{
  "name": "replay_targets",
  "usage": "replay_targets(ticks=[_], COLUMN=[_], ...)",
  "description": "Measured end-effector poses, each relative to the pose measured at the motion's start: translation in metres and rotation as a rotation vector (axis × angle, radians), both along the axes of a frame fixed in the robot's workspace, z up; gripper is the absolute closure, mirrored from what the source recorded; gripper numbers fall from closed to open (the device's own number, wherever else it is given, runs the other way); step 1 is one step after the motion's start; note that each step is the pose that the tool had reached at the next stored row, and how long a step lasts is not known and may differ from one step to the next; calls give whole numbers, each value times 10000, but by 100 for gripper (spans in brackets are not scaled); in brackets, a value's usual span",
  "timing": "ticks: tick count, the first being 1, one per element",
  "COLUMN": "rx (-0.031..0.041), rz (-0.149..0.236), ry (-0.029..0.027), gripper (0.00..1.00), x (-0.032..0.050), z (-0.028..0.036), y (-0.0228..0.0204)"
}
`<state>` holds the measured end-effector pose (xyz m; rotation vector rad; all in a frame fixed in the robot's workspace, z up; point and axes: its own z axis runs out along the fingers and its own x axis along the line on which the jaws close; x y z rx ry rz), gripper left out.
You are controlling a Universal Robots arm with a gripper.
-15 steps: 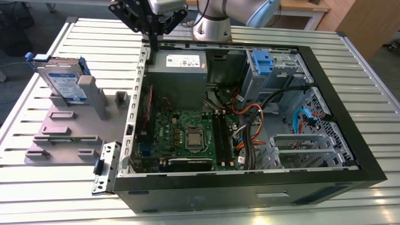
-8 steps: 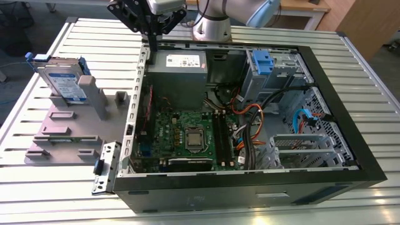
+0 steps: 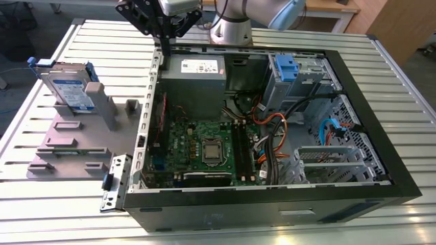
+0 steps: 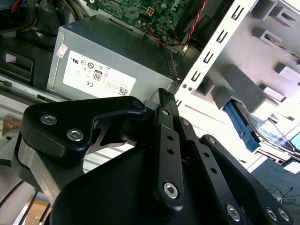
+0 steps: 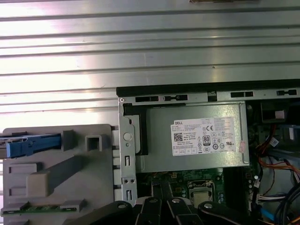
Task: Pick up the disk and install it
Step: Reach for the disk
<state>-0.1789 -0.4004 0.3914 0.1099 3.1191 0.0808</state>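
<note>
Disk (image 3: 70,88), upright in grey holder (image 3: 68,148) by the table's (image 3: 61,204) edge: likely rigid, weighty, shock-sensitive; take its blue carrier's (image 3: 41,62) sides. Gripper (image 3: 165,34) jaws closed, empty.

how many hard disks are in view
1: the disk stands in the grey holder at the exterior view's left, outside the computer case; others may be hidden inside the case.
</note>
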Motion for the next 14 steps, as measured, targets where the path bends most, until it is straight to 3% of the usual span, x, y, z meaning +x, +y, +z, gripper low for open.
replay_targets(ticks=[14], rx=[0], rz=[0], ry=[0], gripper=[89], x=[-27], z=[0], y=[0])
